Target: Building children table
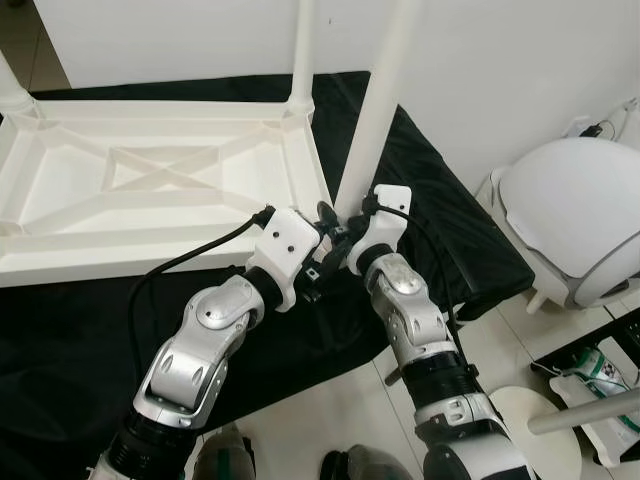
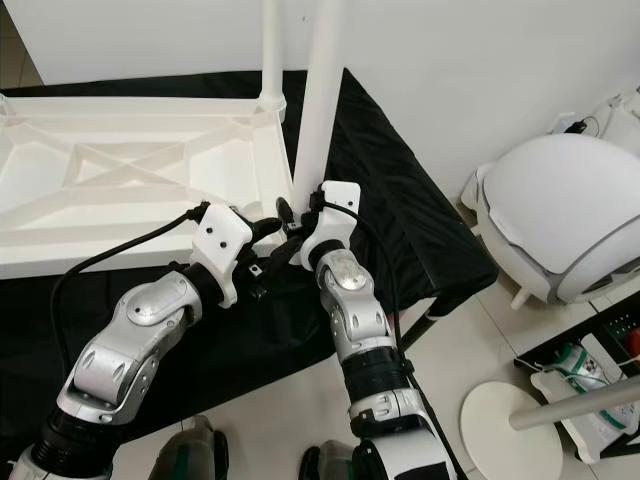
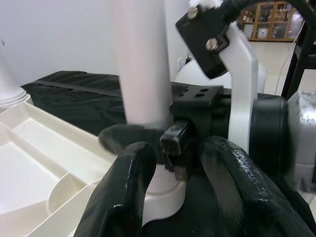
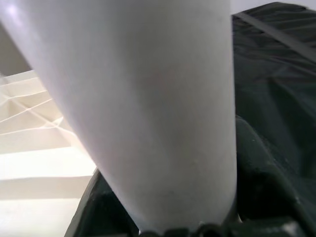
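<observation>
The white table top (image 1: 150,180) lies upside down on a black cloth (image 1: 80,330). A white leg (image 1: 375,110) stands upright in its near right corner socket. My right gripper (image 1: 340,215) is shut on this leg just above the socket; its black fingers (image 4: 261,173) flank the leg (image 4: 148,108) in the right wrist view. My left gripper (image 1: 322,268) is open, right beside the right gripper at the leg's base (image 3: 165,192); its fingers (image 3: 123,197) are spread apart. Another leg (image 1: 303,50) stands in the far right corner.
A third leg (image 1: 10,90) rises at the far left corner. A white domed appliance (image 1: 575,215) sits on the tiled floor to the right, with a round white stand base (image 1: 535,430) near it. A white wall runs behind the table.
</observation>
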Robot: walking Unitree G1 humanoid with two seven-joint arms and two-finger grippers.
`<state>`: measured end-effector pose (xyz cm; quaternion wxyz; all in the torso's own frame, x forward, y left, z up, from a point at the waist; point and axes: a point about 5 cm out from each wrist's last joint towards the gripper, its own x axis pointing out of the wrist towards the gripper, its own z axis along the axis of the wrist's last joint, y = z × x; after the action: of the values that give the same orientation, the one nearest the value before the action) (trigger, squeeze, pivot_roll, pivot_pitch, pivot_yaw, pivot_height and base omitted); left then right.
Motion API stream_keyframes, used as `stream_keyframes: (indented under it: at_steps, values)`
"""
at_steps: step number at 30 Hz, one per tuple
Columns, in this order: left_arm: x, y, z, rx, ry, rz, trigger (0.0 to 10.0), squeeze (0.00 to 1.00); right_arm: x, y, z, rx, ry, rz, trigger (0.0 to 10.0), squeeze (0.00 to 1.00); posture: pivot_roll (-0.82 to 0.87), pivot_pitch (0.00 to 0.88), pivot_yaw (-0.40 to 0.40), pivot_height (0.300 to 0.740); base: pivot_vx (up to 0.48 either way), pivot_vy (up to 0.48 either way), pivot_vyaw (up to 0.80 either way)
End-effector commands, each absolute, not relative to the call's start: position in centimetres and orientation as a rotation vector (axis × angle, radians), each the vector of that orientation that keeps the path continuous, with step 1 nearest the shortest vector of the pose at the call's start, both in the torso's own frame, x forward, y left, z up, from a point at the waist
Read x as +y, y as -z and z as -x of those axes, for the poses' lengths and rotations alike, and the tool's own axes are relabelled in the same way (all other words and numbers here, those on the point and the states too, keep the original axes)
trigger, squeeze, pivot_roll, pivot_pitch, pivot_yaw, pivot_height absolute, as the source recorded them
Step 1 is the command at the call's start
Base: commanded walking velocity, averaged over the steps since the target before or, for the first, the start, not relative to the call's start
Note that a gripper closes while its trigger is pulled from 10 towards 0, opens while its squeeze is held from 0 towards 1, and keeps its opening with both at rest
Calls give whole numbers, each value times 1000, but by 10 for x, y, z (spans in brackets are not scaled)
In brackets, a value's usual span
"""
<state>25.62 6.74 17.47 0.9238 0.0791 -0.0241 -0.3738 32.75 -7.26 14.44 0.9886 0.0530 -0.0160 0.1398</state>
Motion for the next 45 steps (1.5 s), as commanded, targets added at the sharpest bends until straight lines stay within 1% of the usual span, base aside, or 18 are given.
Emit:
stream_keyframes:
  at_steps: [1, 2, 7, 12, 13, 15, 17, 19, 20, 26, 29, 32, 35, 41, 42, 43, 44, 45]
  values:
    - [65, -172, -256, -42, 776, -167, 10000, 0, -91, -146, -329, -34, -178, -158, 10000, 310, -9, 0, -76, 740, 0, 0, 0]
    - [65, -171, -256, -42, 776, -167, 10000, 0, -92, -146, -329, -36, -174, -168, 10000, 1000, -7, 0, -76, 740, 0, 0, 0]
    - [66, -171, -255, -39, 775, -167, 10000, 0, -101, -150, -329, -59, -153, -163, 10000, 1000, -5, 0, -75, 740, 0, 0, 0]
    - [68, -170, -255, -36, 771, -171, 10000, 0, -102, -153, -329, -55, -314, -176, 10000, 1000, -6, 0, -72, 740, 0, 0, 0]
    - [68, -170, -255, -36, 771, -172, 10000, 0, -101, -153, -328, -47, -381, -177, 10000, 0, -9, 0, -71, 740, 0, 0, 0]
    - [67, -170, -256, -37, 771, -172, 10000, 0, -100, -153, -328, -40, -423, -177, 10000, 0, -9, 0, -71, 740, 0, 0, 0]
    - [67, -171, -256, -39, 773, -172, 10000, 0, -105, -154, -330, -39, -527, -148, 10000, 0, -12, 0, -67, 740, 0, 0, 0]
    - [67, -171, -256, -39, 773, -172, 10000, 0, -105, -154, -330, -39, -527, -148, 10000, 0, -12, 0, -67, 740, 0, 0, 0]
    - [66, -171, -257, -41, 775, -171, 10000, 0, -111, -155, -334, -43, -612, -76, 10000, 0, -16, 0, -63, 740, 0, 0, 0]
    - [66, -173, -258, -44, 777, -173, 10000, 0, -123, -156, -349, -29, -745, 43, 10000, 0, -14, 0, -57, 740, 0, 0, 0]
    - [67, -174, -259, -48, 769, -171, 10000, 0, -128, -159, -358, -30, -762, 112, 10000, 0, -6, 0, -59, 740, 0, 0, 0]
    - [67, -175, -260, -52, 761, -173, 10000, 0, -130, -159, -362, -15, -768, 110, 10000, 0, 3, 0, -64, 740, 0, 0, 0]
    - [69, -177, -260, -56, 750, -171, 10000, 0, -128, -154, -365, 11, -788, 157, 10000, 0, 14, 0, -67, 740, 0, 0, 0]
    - [71, -177, -261, -57, 741, -173, 10000, 0, -124, -148, -367, 36, -807, 170, 10000, 0, 18, 0, -69, 740, 0, 0, 0]
    - [71, -177, -262, -58, 740, -172, 10000, 0, -121, -145, -367, 39, -821, 175, 6510, 0, 18, 0, -69, 740, 0, 0, 0]
    - [70, -177, -262, -60, 739, -172, 10000, 0, -117, -142, -366, 37, -829, 179, 2039, 0, 19, 0, -69, 740, 0, 0, 0]
    - [70, -178, -262, -62, 739, -172, 10000, 0, -115, -142, -366, 25, -817, 165, 0, 0, 19, 0, -69, 740, 0, 0, 0]
    - [70, -178, -262, -62, 739, -172, 10000, 0, -115, -142, -366, 25, -817, 165, 0, 0, 19, 0, -69, 740, 0, 0, 0]
